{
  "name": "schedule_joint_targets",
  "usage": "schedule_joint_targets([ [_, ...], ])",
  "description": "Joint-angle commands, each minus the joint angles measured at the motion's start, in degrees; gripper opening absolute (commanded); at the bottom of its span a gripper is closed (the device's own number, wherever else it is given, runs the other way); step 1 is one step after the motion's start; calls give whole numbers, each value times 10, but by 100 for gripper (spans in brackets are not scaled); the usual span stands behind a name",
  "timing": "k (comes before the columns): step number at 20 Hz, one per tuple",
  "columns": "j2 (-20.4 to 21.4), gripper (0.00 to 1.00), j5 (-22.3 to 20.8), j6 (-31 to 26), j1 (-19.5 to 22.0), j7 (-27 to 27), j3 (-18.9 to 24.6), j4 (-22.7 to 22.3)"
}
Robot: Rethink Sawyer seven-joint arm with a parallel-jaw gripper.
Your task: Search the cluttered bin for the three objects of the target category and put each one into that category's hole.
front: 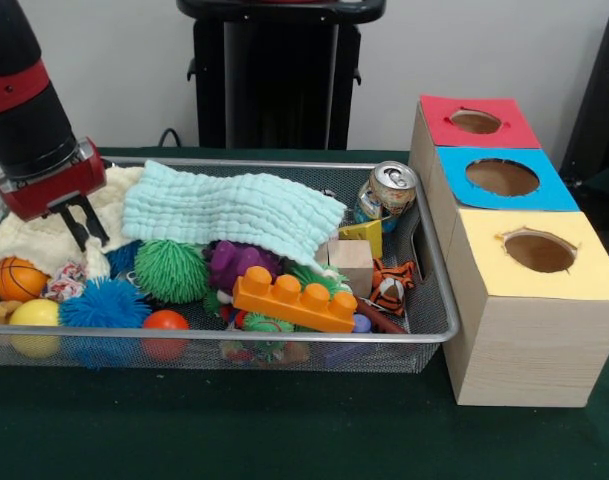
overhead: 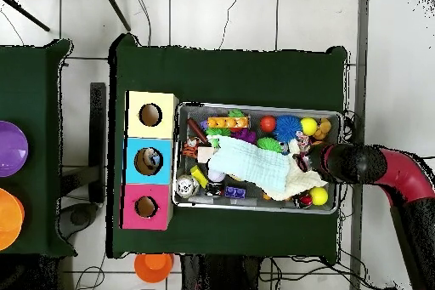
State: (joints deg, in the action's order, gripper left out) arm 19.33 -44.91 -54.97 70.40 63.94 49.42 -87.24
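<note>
No bottles visible in bin (front: pixel 424 255); probably hidden under cloths (front: pixel 229 210). Claw (front: pixel 84 222) closing on cream cloth at bin end far from red hole (front: pixel 475 121). Lift cloth aside first, pinching edge only.

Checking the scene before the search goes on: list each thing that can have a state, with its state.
gripper: closing, fingers pointing down at the cream cloth.
wire bin: full of clutter.
mint cloth: spread over other items.
cream cloth: crumpled at the bin's end.
drink can: tilted against the bin's corner, tab end showing.
red hole: open.
blue hole: open.
yellow hole: open.
</note>
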Motion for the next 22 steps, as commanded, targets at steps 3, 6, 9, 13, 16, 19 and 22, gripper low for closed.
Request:
schedule_joint_targets([
  [3,65,0,-6,15,11,-144,25,-51],
  [6,110,0,10,11,16,-127,43,-74],
  [9,171,0,36,15,21,-84,69,-116],
  [13,234,0,74,21,28,-38,102,-162],
  [16,263,0,102,35,31,-13,123,-189],
  [19,290,0,127,46,35,5,139,-211],
  [22,323,0,147,57,37,18,149,-228],
])
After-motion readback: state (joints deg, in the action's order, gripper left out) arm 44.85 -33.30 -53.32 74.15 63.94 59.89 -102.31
